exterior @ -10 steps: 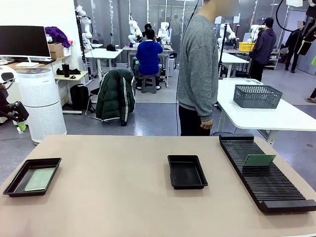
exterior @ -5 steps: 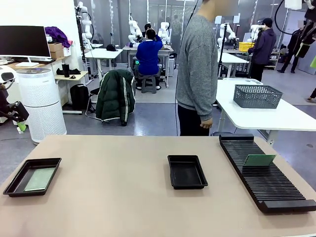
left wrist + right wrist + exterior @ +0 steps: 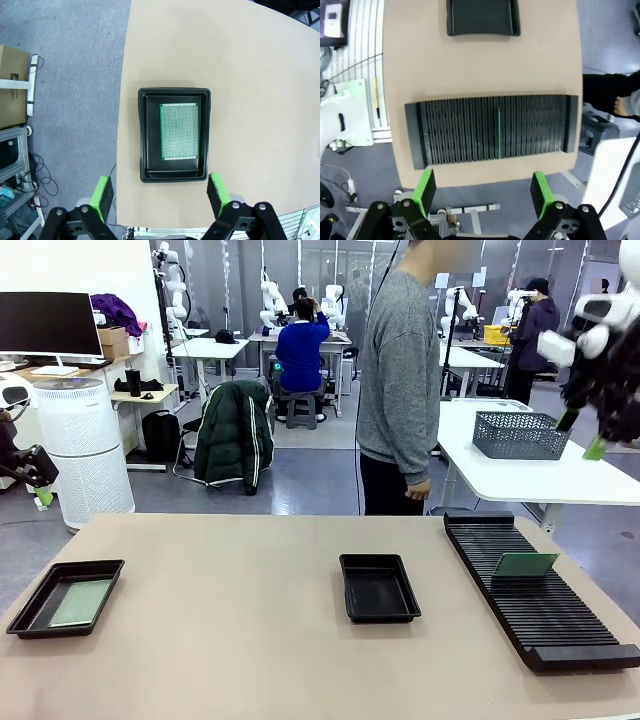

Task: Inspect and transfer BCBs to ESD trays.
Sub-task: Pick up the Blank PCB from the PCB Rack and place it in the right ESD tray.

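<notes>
Right wrist view: right gripper (image 3: 482,182) apart, empty, high above rack (image 3: 450,132); one BCB (image 3: 499,132) stands edge-on in a slot. Left gripper (image 3: 160,189) apart, empty, over left tray (image 3: 142,135) holding second BCB (image 3: 179,131). Risk: an off-centre descent strikes the rack or topples the standing BCB.

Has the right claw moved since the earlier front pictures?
Yes. The right claw has come down into the picture, now just right of the grey mesh basket.

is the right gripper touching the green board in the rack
Apart. The right wrist view shows the right gripper open, high above the green board standing in the rack.
</notes>
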You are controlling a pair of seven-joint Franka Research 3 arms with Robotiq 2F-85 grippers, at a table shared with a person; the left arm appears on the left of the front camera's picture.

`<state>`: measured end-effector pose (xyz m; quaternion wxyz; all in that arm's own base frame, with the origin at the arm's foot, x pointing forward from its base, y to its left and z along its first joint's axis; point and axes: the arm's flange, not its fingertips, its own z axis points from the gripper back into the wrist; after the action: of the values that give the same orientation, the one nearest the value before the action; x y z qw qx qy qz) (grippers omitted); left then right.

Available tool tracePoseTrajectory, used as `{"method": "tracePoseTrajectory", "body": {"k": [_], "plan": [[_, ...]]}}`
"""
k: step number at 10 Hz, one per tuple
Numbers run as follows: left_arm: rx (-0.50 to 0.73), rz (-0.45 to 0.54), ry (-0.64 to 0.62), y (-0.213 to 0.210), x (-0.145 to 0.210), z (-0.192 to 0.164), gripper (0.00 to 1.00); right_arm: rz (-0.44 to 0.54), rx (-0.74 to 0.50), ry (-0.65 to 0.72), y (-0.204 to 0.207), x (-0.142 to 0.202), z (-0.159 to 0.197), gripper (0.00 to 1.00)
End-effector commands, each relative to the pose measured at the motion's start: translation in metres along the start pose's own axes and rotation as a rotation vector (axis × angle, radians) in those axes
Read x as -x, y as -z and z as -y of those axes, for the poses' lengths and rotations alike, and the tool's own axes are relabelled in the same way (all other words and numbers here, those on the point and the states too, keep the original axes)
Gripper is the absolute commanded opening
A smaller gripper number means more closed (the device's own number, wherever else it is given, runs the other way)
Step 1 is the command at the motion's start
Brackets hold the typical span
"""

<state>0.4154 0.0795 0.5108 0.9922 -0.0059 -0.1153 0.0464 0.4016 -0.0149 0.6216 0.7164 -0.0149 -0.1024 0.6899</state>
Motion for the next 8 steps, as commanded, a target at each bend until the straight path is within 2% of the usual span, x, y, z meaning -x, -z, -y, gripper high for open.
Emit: {"method": "tracePoseTrajectory", "body": {"k": [1, 4, 8], "plan": [[-0.001, 0.012, 0.002, 0.003, 0.002, -0.001, 1.00, -0.010, 0.025, -0.021, 0.039, 0.000, -0.013, 1.00], [-0.001, 0.012, 0.002, 0.003, 0.002, -0.001, 1.00, -0.036, 0.030, -0.042, 0.099, -0.005, -0.010, 1.00], [-0.001, 0.012, 0.002, 0.003, 0.002, -0.001, 1.00, -0.114, 0.051, -0.055, 0.144, 0.004, -0.001, 1.00]]}}
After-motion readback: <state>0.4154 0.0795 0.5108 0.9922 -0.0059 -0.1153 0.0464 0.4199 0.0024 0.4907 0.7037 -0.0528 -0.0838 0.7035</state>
